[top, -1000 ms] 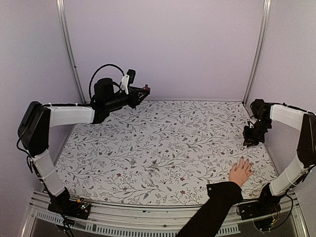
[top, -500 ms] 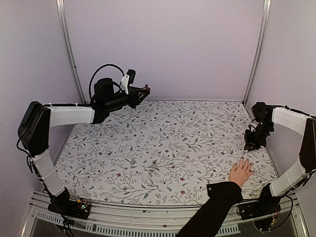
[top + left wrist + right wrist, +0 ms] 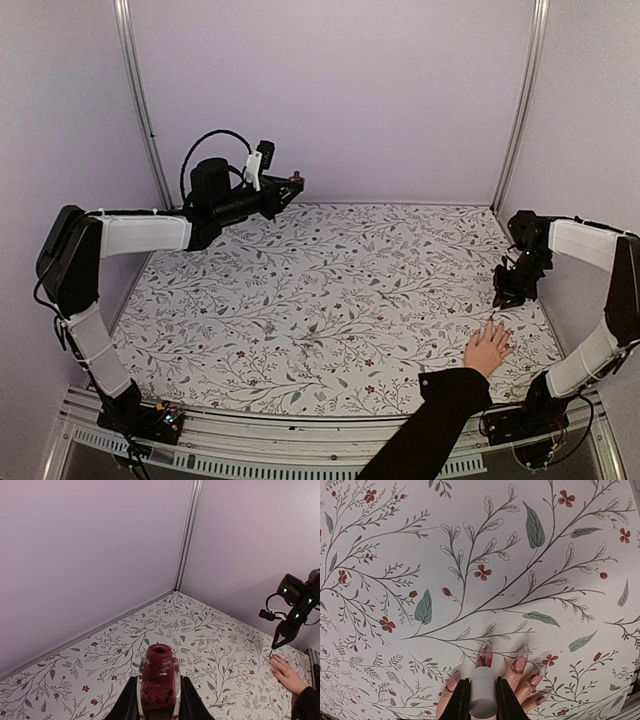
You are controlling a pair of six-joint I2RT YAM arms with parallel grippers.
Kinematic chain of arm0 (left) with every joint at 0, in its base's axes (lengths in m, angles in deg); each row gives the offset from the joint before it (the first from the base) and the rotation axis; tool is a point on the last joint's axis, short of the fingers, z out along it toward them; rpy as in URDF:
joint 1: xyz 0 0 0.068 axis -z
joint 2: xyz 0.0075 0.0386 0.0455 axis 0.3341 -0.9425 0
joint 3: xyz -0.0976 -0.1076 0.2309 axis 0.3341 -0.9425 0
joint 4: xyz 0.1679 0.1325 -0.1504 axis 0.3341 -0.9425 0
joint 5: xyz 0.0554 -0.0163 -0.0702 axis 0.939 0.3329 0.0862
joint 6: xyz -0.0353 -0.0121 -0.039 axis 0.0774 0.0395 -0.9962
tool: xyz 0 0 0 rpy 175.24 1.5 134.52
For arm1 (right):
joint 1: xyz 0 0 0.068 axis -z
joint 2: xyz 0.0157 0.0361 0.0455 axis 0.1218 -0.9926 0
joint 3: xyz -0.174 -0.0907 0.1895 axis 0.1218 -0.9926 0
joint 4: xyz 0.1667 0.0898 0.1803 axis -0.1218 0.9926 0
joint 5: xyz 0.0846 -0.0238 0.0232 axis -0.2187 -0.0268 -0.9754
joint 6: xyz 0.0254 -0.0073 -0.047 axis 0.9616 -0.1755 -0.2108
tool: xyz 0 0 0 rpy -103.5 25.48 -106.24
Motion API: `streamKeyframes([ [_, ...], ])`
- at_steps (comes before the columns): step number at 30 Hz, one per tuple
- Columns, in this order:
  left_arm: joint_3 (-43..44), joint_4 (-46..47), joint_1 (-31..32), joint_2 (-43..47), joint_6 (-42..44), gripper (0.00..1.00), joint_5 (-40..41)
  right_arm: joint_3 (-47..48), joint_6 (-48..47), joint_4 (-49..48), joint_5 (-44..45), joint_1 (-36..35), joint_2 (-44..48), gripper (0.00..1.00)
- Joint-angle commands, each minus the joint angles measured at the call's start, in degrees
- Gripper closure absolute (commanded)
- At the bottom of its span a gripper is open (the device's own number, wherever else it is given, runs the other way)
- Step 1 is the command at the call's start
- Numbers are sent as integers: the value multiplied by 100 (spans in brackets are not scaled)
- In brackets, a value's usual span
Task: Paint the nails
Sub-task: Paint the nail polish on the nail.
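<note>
A light-skinned hand (image 3: 488,350) in a black sleeve lies flat at the table's front right, fingers spread. Its long pointed nails (image 3: 521,654) show in the right wrist view, several smeared dark red. My right gripper (image 3: 483,685) is shut on a white cap (image 3: 483,700) and hangs just above the index finger's nail (image 3: 484,655); the cap hides the brush. In the top view this gripper (image 3: 506,292) hovers just beyond the fingertips. My left gripper (image 3: 159,681) is shut on an open dark-red bottle (image 3: 159,662), held high at the back left (image 3: 292,184).
A floral-patterned cloth (image 3: 330,300) covers the table. Pale walls and metal corner posts (image 3: 518,100) enclose the back and sides. The black sleeve (image 3: 430,425) crosses the front rail.
My right gripper has come down and a little nearer, closer to the hand's fingertips. The left arm and the hand have stayed still.
</note>
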Motion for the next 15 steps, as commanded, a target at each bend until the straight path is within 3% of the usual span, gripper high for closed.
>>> streamKeyframes([
  [1, 13, 167, -15, 55, -30, 100, -29, -61, 30, -83, -39, 24, -85, 100],
  [15, 52, 141, -7, 27, -25, 100, -14, -46, 21, -77, 144, 30, -180, 100],
])
